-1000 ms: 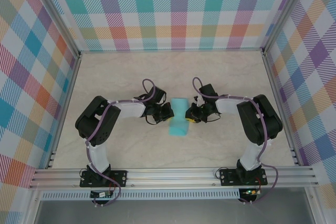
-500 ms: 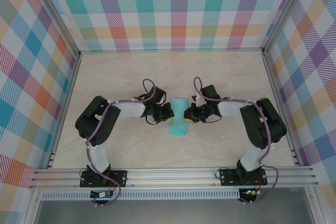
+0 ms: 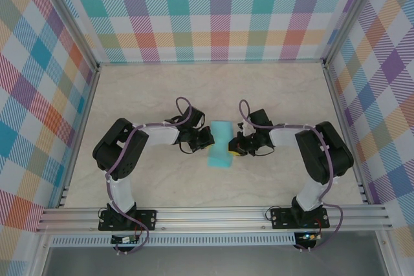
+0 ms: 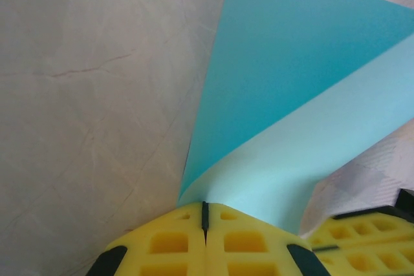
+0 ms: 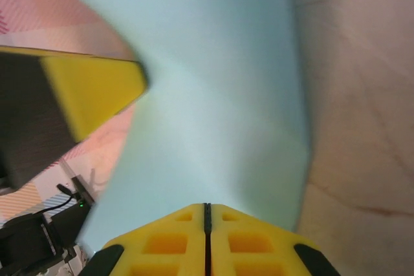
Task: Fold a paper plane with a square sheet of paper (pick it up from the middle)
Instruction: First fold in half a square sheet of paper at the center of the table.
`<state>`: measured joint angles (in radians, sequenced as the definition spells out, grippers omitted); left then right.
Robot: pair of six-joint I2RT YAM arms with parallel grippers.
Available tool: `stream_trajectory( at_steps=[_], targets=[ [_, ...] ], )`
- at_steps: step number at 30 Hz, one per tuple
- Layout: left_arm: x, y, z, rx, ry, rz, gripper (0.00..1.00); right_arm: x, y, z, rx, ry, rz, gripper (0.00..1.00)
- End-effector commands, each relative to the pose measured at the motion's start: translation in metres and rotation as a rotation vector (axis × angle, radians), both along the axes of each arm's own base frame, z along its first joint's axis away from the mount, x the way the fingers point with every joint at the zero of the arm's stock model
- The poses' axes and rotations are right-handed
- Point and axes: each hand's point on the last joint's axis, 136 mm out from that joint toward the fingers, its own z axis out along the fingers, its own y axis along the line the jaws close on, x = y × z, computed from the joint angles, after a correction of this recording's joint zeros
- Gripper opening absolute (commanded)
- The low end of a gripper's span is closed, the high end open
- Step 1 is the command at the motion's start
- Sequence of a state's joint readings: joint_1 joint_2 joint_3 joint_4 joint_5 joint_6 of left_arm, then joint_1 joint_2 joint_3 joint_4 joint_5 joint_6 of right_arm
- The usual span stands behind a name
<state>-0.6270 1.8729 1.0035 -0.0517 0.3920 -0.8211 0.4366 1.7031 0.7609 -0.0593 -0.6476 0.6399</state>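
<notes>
The pale table point(image 3: 155, 95) sat inside bright checked walls point(image 3: 213, 11). On the left of the square sheet of paper point(image 3: 221, 144), the left gripper point(image 3: 206, 138) pinched its edge, fingers pressed together. On the paper's right, the right gripper point(image 3: 235, 148) pinched the other edge. The paper curled between them. If either arm pulled away, the paper might rip or slip out. The pinched edges were hidden, and any crease was hard to see.
</notes>
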Motion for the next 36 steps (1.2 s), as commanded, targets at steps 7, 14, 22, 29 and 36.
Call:
stream_trajectory(
  at_steps=[7,14,22,29,36],
  targets=[
    [-0.029,0.017,-0.026,0.111,0.095,-0.018,0.0,-0.011,0.011,0.012,0.096,-0.029,0.038,0.07],
    [-0.029,0.018,-0.025,0.113,0.093,-0.023,0.0,-0.03,-0.001,-0.026,0.028,0.028,0.026,0.07],
    [-0.028,0.016,-0.023,0.111,0.091,-0.025,0.0,-0.03,-0.001,-0.012,0.015,-0.005,0.045,0.07],
    [-0.028,0.016,-0.023,0.112,0.091,-0.024,0.0,-0.034,0.008,0.012,0.085,-0.063,0.065,0.07],
    [-0.028,0.017,-0.021,0.113,0.087,-0.026,0.0,-0.053,0.002,-0.017,0.028,-0.013,0.078,0.07]
  ],
)
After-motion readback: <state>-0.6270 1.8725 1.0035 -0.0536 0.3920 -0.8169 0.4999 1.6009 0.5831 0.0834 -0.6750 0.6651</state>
